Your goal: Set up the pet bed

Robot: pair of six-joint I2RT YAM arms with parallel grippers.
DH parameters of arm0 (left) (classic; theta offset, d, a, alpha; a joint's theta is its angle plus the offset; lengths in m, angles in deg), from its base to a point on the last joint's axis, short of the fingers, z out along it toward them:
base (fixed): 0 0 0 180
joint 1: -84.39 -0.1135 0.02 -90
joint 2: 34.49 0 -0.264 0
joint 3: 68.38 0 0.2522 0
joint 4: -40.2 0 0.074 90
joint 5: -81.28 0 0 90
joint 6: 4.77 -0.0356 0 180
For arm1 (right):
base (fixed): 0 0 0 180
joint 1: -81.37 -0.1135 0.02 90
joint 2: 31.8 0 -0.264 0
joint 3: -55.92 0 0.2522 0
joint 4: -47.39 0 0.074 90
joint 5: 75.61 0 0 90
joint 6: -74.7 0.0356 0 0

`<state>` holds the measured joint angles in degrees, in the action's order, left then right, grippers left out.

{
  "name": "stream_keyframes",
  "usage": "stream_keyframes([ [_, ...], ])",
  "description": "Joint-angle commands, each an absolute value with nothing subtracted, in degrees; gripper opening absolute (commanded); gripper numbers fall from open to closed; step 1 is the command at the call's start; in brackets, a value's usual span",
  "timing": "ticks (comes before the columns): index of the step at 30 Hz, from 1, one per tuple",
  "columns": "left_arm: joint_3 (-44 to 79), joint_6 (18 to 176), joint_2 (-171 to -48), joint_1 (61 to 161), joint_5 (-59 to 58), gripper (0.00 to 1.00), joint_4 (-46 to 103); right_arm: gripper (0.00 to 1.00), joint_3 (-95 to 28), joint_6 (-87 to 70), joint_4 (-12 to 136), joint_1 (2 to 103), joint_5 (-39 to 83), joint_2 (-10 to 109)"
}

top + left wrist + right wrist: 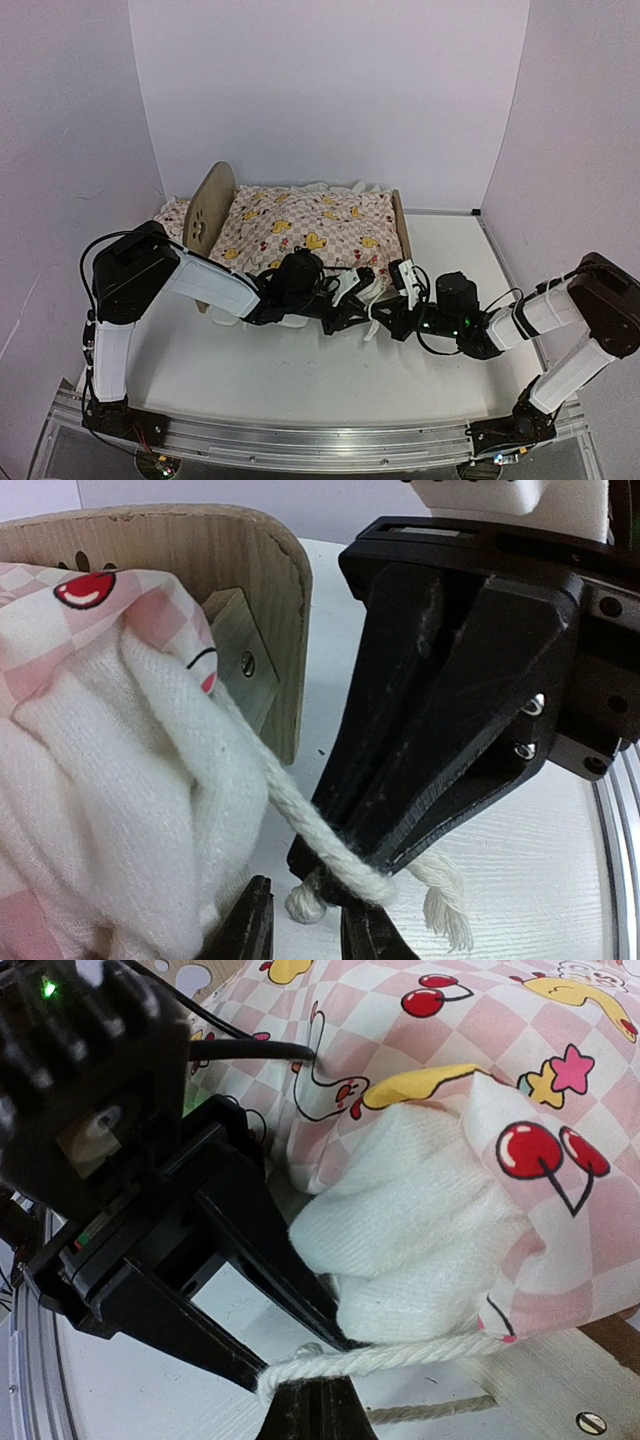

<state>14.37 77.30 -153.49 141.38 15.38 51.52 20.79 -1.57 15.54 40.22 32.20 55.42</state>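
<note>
The pet bed stands at the back left, with its plywood headboard (210, 205) and paw cutout showing. A pink checkered duck-print cover (300, 225) lies over it and hides the striped base. Both grippers meet at the bed's near front corner. My right gripper (315, 1395) is shut on a white twisted cord (400, 1357) that runs from the cover's bunched white corner (420, 1240). My left gripper (305, 920) is open, with the cord's knotted end (305, 905) lying loose between its fingers. The right gripper's black fingers (420, 720) fill the left wrist view, next to the plywood footboard (265, 590).
A small matching ruffled piece (175, 215) lies behind the headboard at the far left. White walls close in the table at the back and on both sides. A metal rail (300, 440) runs along the near edge.
</note>
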Motion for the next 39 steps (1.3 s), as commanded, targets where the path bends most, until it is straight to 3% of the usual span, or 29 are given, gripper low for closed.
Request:
stream_keyframes([
  [1,18.04,71.92,-152.49,141.43,18.72,0.20,57.49,0.00,19.00,-2.52,16.01,39.53,36.72,56.03],
  [14,18.64,69.68,-151.64,141.47,21.67,0.00,57.46,0.00,18.95,-1.63,18.37,39.53,36.34,54.28],
  [17,18.16,70.77,-151.88,141.43,19.37,0.00,57.38,0.01,19.49,1.17,22.29,39.47,33.67,50.92],
  [30,18.77,75.53,-154.19,141.43,18.00,0.00,57.15,0.39,17.39,25.74,58.16,39.21,24.88,29.77],
  [39,19.24,76.48,-154.51,141.43,17.94,0.00,57.02,0.60,15.52,30.25,52.51,36.74,28.29,35.06],
])
